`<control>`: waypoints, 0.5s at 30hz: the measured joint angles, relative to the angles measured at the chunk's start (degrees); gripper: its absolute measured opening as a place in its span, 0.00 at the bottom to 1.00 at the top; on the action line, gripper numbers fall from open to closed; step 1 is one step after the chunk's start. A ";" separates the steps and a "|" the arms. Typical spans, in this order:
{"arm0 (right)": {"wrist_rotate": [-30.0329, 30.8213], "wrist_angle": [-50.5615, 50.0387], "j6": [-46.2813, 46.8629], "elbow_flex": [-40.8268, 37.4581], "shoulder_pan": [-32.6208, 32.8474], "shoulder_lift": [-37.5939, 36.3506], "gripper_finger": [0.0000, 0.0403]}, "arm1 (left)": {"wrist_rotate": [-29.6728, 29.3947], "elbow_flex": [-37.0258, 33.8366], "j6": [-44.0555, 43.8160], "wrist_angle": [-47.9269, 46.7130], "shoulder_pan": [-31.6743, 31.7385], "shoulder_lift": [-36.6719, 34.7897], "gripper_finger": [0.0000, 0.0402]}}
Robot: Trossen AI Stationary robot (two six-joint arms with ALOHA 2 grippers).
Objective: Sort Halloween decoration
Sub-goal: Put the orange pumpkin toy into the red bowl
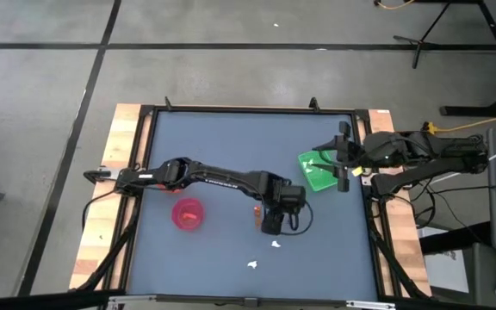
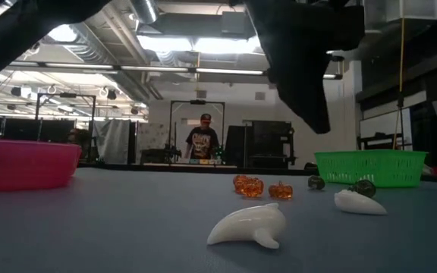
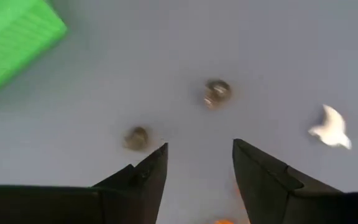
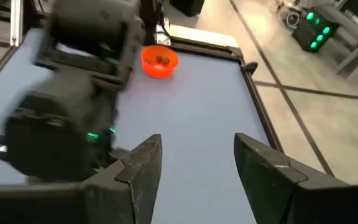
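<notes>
Left gripper (image 3: 199, 163) open; arm lettering unreadable.

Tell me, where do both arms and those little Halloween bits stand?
Left tool open, empty, over mid-table pieces. Right tool open, waiting by green tray. White piece, orange pieces unsorted. Nothing blocking.

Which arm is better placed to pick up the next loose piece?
Left. The left gripper hangs open over the table's middle, with dark pieces just ahead. The right gripper waits at the green tray.
</notes>
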 joint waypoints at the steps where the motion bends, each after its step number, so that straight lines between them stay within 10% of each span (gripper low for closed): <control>1: 0.00 -0.37 0.01 -0.01 -0.01 -0.15 0.49 | -0.04 0.00 -0.24 -1.10 -0.59 0.00 0.41; 15: -0.03 -1.26 2.05 0.00 0.00 -0.24 0.49 | -3.25 -0.74 -4.24 -5.66 -5.85 0.02 0.41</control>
